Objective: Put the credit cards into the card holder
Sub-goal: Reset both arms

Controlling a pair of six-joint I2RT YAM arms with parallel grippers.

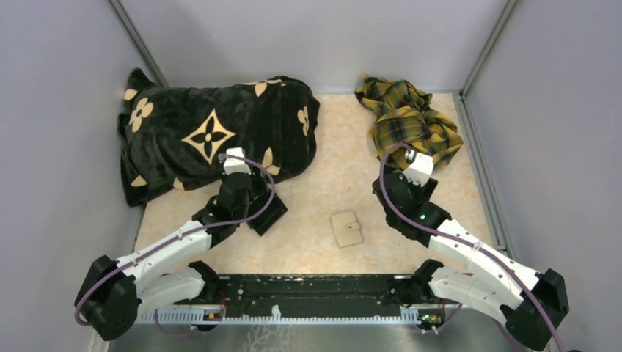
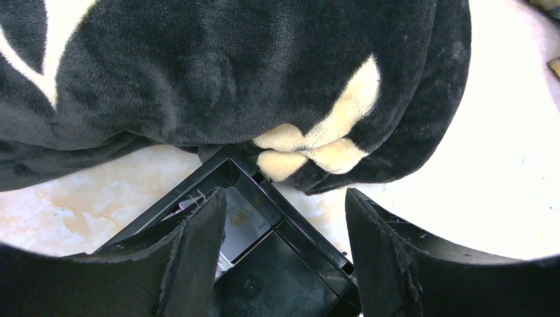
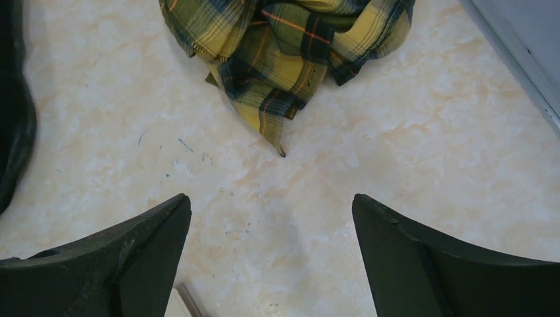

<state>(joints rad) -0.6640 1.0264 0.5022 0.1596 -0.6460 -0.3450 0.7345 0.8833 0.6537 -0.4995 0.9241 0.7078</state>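
Your marbled beige bench (image 1: 330, 169), grey walls (image 1: 59, 147) around it, holds the card holder (image 1: 347, 229) near its middle. Left fingers (image 2: 198, 251) spread over the black tray (image 2: 277, 264); right fingers (image 3: 145, 251) spread above the bench.

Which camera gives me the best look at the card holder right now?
Top external. The card holder lies flat on the table, whole outline visible, nothing covering it. Right wrist catches only a pale sliver at its bottom edge, possibly the holder's corner. Left wrist does not show it.
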